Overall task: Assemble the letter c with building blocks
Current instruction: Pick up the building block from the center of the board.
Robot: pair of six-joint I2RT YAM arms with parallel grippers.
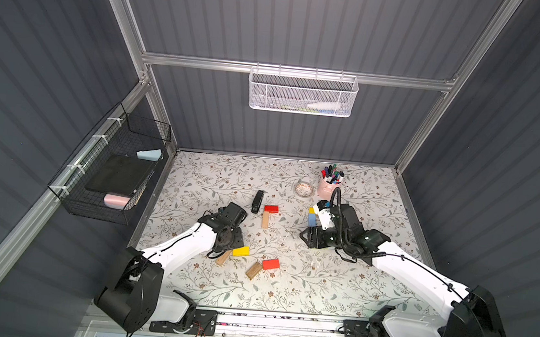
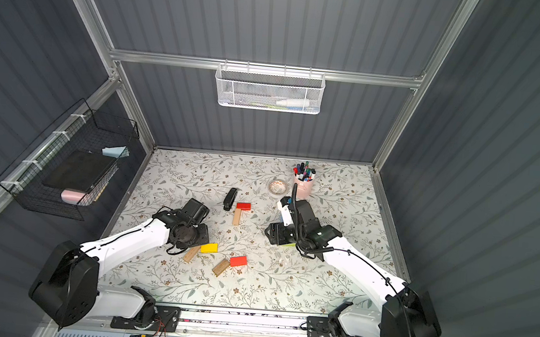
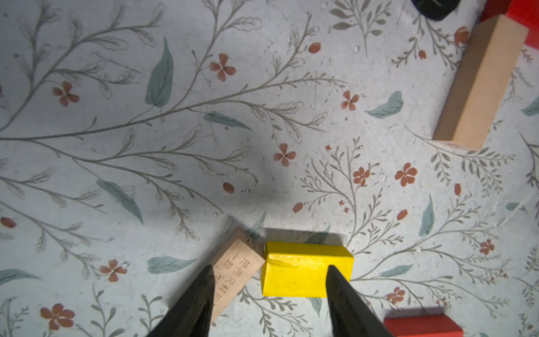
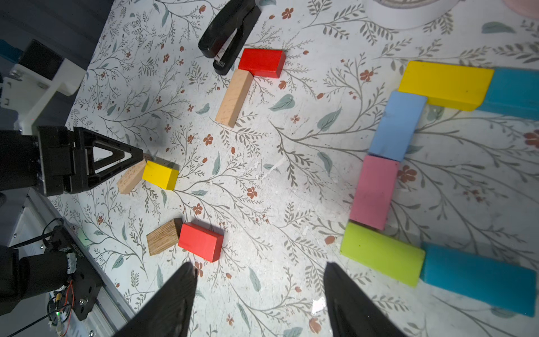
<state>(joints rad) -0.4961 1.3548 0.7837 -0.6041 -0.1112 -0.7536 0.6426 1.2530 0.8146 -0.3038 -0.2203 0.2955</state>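
Note:
In the left wrist view my left gripper point(image 3: 269, 271) stands open low over the table. A small yellow block point(image 3: 306, 271) and the end of a pale wood block point(image 3: 236, 271) lie between its fingers. One fingertip overlaps the wood block and the other is at the yellow block's far side. My right gripper point(image 4: 259, 271) is open over bare table. Beside it lies a C-shaped row of yellow point(image 4: 446, 84), teal point(image 4: 513, 93), light blue point(image 4: 396, 125), pink point(image 4: 374, 192), lime point(image 4: 382, 253) and teal point(image 4: 478, 280) blocks. My right arm hides most of this row in both top views.
Loose blocks lie mid-table: a red block point(image 1: 270, 264) against a dark wood block point(image 1: 253, 270), and another red block point(image 1: 271, 208) with a pale wood one point(image 1: 265, 219). A black stapler point(image 1: 257, 202), a tape roll point(image 1: 303, 190) and a pink marker cup point(image 1: 329, 185) stand farther back.

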